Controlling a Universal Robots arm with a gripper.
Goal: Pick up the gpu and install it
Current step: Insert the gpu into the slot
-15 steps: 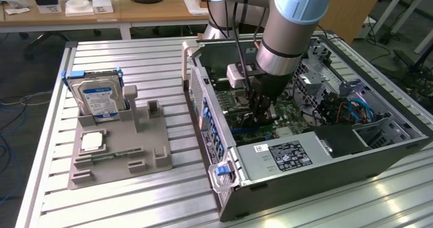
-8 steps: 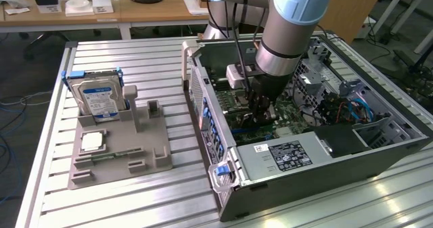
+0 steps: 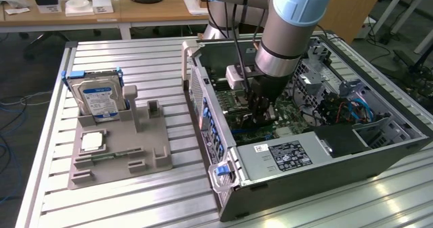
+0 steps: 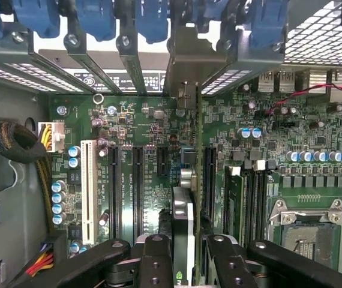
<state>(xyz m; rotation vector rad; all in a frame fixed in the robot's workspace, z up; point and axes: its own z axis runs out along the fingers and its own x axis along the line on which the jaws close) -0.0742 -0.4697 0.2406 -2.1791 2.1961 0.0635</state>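
Even, bright indoor light; glare on the ribbed table (image 3: 135,55); wrist view sharp, edges slightly blown out

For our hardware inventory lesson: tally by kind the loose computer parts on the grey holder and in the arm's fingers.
hard drive: 1
silver square chip: 1
green memory stick: 1
gpu, held between the fingers: 1
Total: 4

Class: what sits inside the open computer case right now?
Inside the case: motherboard, power supply, cables, and the gpu held edge-on by the gripper. The arm covers part of the board.
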